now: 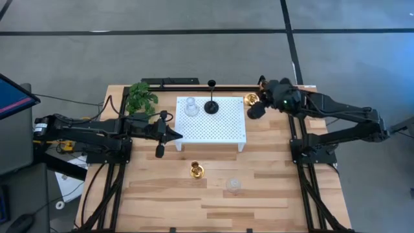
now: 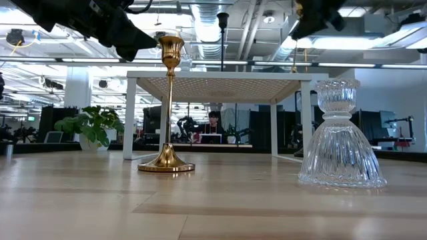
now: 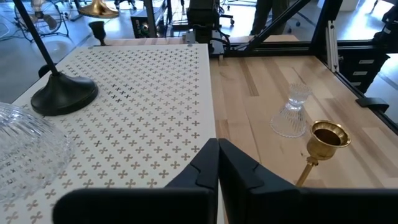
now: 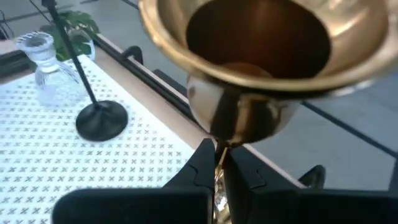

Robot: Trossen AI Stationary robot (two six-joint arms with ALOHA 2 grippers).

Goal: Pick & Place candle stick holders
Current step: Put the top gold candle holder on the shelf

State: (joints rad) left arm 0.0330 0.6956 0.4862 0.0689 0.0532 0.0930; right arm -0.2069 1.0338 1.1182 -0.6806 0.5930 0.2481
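The work surface is a pale wooden table (image 1: 272,188) standing on a grey floor, with an open workshop behind it in the low view. A white perforated platform (image 1: 229,136) stands at the table's far centre, and a green plant (image 1: 141,97) sits beside its left end. On the platform stand a black holder (image 1: 211,105) and a clear glass holder (image 1: 191,107), near each other but apart. On the bare table in front of the platform stand a second gold holder (image 1: 196,170) and a second glass holder (image 1: 233,186), both upright and well apart from the platform. The right gripper (image 4: 219,163) is at the platform's far right corner, fingers clamped on the thin stem of a gold holder (image 1: 251,99) just below its cup; the wrist view shows the cup directly above the closed fingers. Its base is raised off the table. The left gripper (image 3: 217,155) hovers at the platform's left edge with its fingers together and nothing between them. Judged from this layout, the step in hand is the carrying of the gripped gold holder toward the platform. The next move calls for keeping the stem vertical, clearing the platform's edge, and setting the base down on a free area to the right of the black holder before releasing. A tilted stem could topple the holder on release.
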